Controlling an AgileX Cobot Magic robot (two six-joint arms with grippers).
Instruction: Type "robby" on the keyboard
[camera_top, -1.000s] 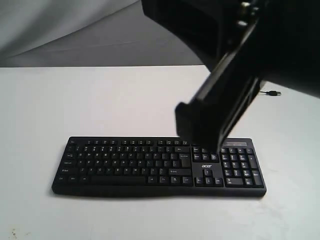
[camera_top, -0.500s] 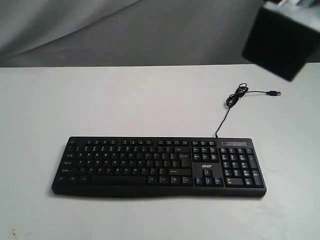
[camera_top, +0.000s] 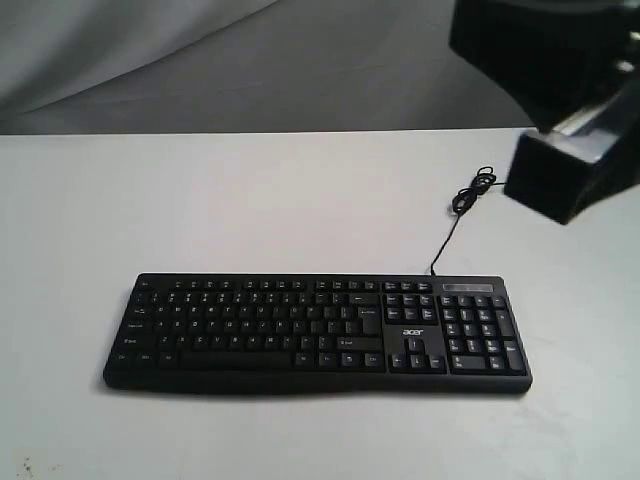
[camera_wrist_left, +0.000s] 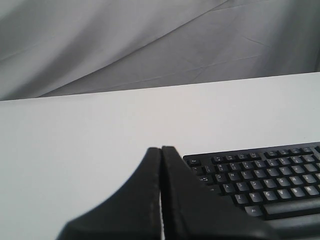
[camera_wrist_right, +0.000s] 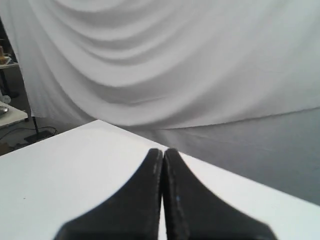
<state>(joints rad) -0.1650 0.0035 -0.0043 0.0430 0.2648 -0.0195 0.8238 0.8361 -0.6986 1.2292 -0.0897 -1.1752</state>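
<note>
Wide black plastic keyboard lies crosswise, nearer the left gripper.
It rests on the white table at lower centre of the exterior frame, long axis left to right. The left gripper, clenched and empty, has the keyboard's letter-key end just ahead. The right gripper, also clenched empty, sees mostly table and grey cloth.

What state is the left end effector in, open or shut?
Shut: the left end effector shows its two fingers pressed together along a thin seam, with nothing between them.
</note>
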